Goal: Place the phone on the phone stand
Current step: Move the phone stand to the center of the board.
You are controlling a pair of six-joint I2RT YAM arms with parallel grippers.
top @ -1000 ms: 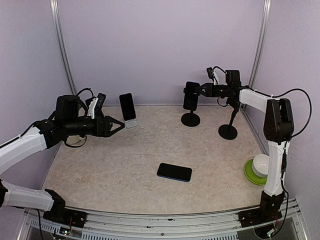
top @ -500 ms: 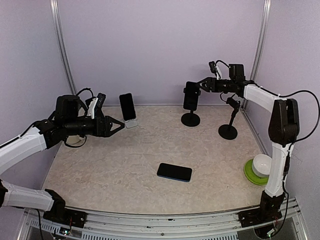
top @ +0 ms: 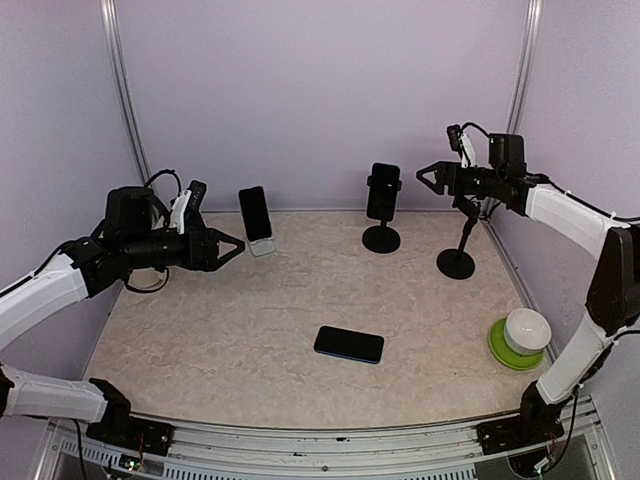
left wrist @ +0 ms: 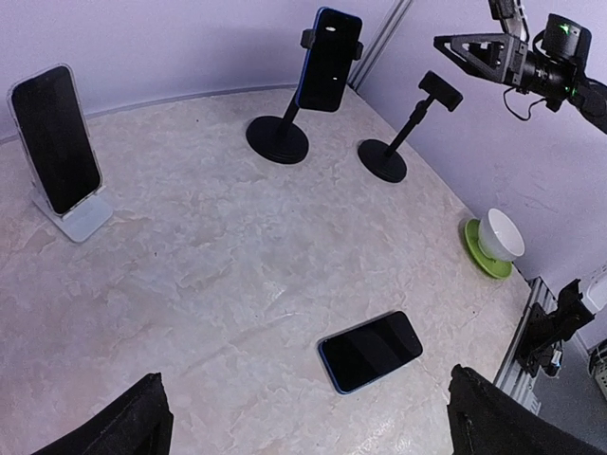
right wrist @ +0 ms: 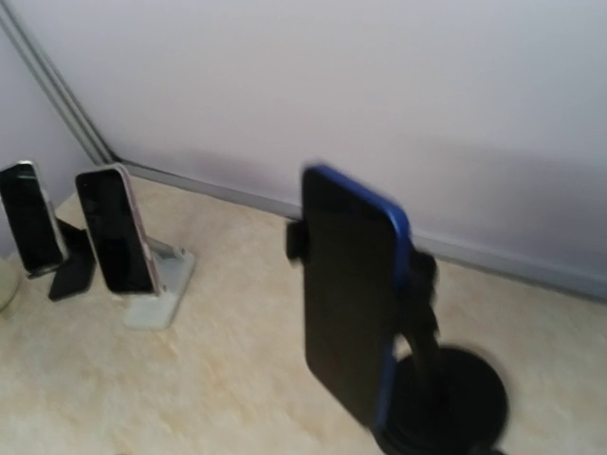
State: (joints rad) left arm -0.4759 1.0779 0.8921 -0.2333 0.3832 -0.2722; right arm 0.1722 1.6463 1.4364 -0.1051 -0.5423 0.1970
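I'm running the left claw (top: 236, 245) with its fingers spread wide and nothing between them, hovering above the surface (top: 200, 330). Out from it, ahead, lower down and off toward its right finger, the loose phone (top: 349, 344) is lying flat and screen up, well apart from the tips. In the wrist view its long axis is running nearly along the line from one finger to the other. So I'm judging the wrist would need turning before the fingers could close across the narrow sides.

The right claw (top: 425, 175) is also looking open and empty, hanging high, with the head of the empty stand (top: 456, 264) just below and behind its tips. From that claw the phone is lying far down and back toward the arm bases, well apart.

I'm reckoning the left claw is lower and somewhat nearer to the phone, while the right one is nearer to the stand. Ahead of the right claw's tips a second stand (top: 382, 238) is already carrying a phone of its own.
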